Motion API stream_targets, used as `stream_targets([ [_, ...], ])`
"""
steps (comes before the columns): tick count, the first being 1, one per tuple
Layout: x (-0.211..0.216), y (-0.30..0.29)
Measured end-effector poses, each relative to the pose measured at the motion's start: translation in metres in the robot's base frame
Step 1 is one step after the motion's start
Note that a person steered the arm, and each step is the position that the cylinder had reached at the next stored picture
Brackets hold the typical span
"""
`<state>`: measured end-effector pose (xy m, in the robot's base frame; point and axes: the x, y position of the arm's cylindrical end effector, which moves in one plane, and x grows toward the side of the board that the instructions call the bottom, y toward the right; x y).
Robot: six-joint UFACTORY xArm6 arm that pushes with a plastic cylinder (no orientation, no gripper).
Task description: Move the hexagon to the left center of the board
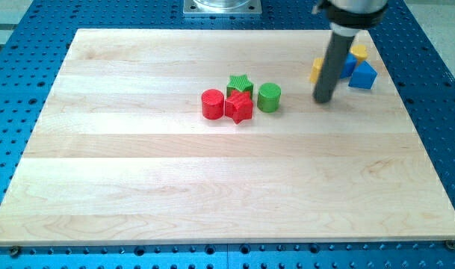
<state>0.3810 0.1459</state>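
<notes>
My tip (323, 99) rests on the board at the view's upper right, just below and left of a cluster of yellow and blue blocks. A yellow block (358, 51), which looks like a heart, lies at the cluster's top right. Another yellow block (316, 70) is half hidden behind the rod, so its shape cannot be made out. A blue block (364, 76) sits to the right of the rod. A second blue block (349, 64) shows between the rod and the first.
Near the board's centre top stand a red cylinder (212, 104), a red star (240, 108), a green star (240, 82) and a green cylinder (269, 98), close together. The wooden board (137, 187) lies on a blue perforated table (18, 90).
</notes>
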Motion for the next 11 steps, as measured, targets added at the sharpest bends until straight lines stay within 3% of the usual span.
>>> stream_targets([
  [1, 0.000, -0.051],
  [2, 0.006, -0.025],
  [4, 0.000, 0.151],
  [5, -0.051, 0.134],
  [6, -0.065, 0.057],
  [7, -0.075, 0.024],
  [9, -0.058, 0.015],
  [11, -0.012, -0.017],
])
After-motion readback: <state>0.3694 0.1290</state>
